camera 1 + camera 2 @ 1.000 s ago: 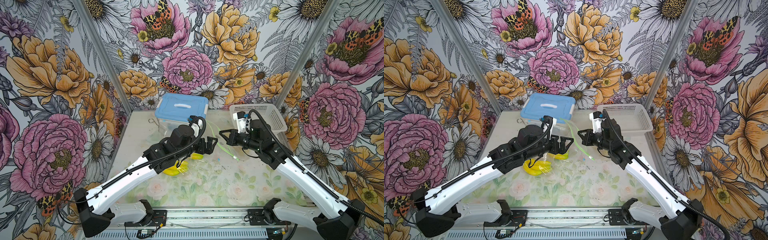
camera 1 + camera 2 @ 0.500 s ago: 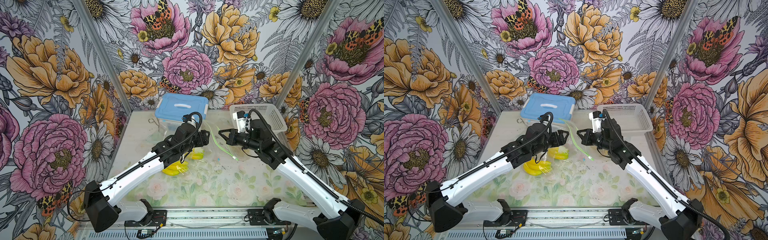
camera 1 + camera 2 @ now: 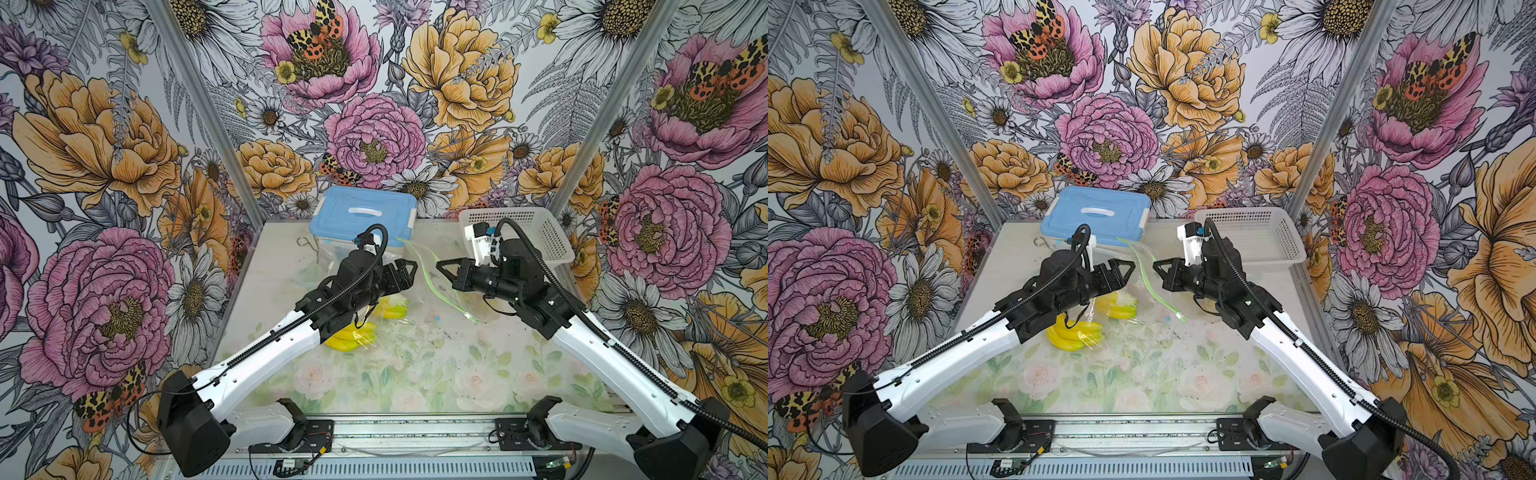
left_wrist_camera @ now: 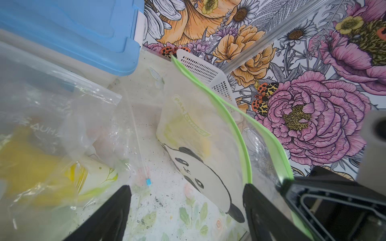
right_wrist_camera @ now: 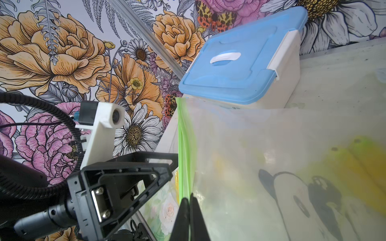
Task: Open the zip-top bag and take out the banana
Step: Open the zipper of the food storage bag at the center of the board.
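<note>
**Top views.** In both top views the left hand (image 3: 409, 272) and the right hand (image 3: 441, 264) face each other at frame centre, above the desk (image 3: 415, 374). The zip-top bag (image 3: 419, 297), clear with a green zip edge, stands between them. The banana (image 3: 392, 309) lies inside the bag, below the right hand. A second clear bag (image 3: 353, 334) holding yellow fruit lies to the lower left of it. A blue-lidded box (image 3: 361, 212) and a white basket (image 3: 536, 232) stand at the back of the desk.

**Left wrist view.** The left hand (image 4: 187, 188) has its jaws wide apart and grips nothing. The panda-printed bag wall (image 4: 198, 167) lies between the fingers (image 4: 259, 208). The bag mouth is parted, with its two green lips apart. The right hand (image 4: 287, 185) meets the farther lip.

**Right wrist view.** The right hand (image 5: 189, 206) is closed, pinching the green zip edge. The banana (image 5: 344, 162) shows as a yellow blur through the bag wall.
</note>
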Controlling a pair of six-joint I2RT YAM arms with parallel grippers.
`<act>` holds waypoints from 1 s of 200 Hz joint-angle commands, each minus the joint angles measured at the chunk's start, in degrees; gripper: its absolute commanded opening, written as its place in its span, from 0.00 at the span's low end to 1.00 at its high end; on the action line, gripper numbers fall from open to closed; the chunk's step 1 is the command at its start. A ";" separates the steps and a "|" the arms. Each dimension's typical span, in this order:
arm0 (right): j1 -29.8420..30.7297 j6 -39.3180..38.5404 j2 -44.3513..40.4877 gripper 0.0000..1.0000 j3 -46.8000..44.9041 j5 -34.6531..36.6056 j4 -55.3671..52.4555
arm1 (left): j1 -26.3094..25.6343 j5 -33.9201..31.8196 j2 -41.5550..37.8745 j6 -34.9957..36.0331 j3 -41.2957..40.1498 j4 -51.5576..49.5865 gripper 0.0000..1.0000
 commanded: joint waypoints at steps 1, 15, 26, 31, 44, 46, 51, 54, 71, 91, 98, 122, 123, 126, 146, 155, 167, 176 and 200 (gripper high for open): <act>0.44 -0.05 -0.33 0.00 1.53 0.22 2.28 | 0.47 2.60 -3.34 -3.55 -1.79 3.12 0.87; 0.46 -0.28 -0.24 0.00 1.75 -0.10 2.24 | 0.32 3.67 -2.42 -4.16 -1.69 4.43 0.87; 0.44 -0.25 -0.23 0.00 1.80 -0.29 2.25 | -0.18 4.62 -0.96 -4.17 -0.95 6.06 0.87; 0.48 -0.21 -0.20 0.00 1.76 -0.37 2.24 | -0.56 5.06 -0.11 -4.10 -0.47 6.61 0.87; 0.54 -0.25 -0.41 0.00 1.60 -0.60 2.24 | -1.50 5.95 2.51 -3.82 1.14 7.28 0.87; 0.53 -0.26 -0.45 0.00 1.58 -0.51 2.24 | -1.66 6.10 3.07 -3.66 1.56 7.22 0.87; 0.53 -0.19 -0.54 0.00 1.55 -0.50 2.25 | -2.13 6.31 4.21 -3.57 2.20 7.05 0.87; 0.53 -0.22 -0.61 0.00 1.50 -0.45 2.24 | -2.36 6.40 4.80 -3.43 2.65 6.90 0.87; 0.62 -0.09 -1.17 0.00 1.32 -0.09 2.24 | -3.35 6.00 7.81 -3.02 4.39 4.71 0.86; 0.62 -0.04 -1.98 0.00 0.80 0.24 2.24 | -3.73 3.43 8.93 -3.54 3.81 4.32 0.82; 0.62 0.06 -2.27 0.00 0.50 0.46 2.24 | -3.73 2.83 9.14 -3.42 3.17 4.73 0.78; 0.62 -0.20 -3.46 0.00 -0.50 1.35 2.19 | -3.29 0.38 9.51 -4.11 2.67 3.00 0.47; 0.62 -0.23 -3.54 0.00 -0.56 1.44 2.17 | -3.29 0.46 9.49 -4.14 2.61 2.99 0.45; 0.62 -0.38 -3.80 0.00 -0.68 1.78 2.07 | -3.22 0.08 9.35 -4.16 2.48 2.87 0.37; 0.15 -1.79 -5.64 0.00 -0.89 5.50 1.31 | -3.36 -2.41 7.72 -4.10 1.09 -0.12 0.06; -0.30 -2.29 -6.35 0.00 -0.64 7.67 0.32 | -3.51 -3.28 6.26 -4.17 -0.18 -1.04 0.03; -0.94 -2.97 -6.93 0.00 -0.35 9.72 -0.64 | -3.29 -4.06 4.05 -4.66 -2.34 -1.45 0.03; -1.29 -3.16 -7.20 0.00 -0.35 10.96 -1.00 | -3.26 -4.82 2.13 -5.14 -3.87 -1.66 0.03; -1.49 -3.02 -8.05 0.00 -0.85 15.64 -1.54 | -3.27 -7.18 -1.85 -7.06 -7.06 -2.68 0.02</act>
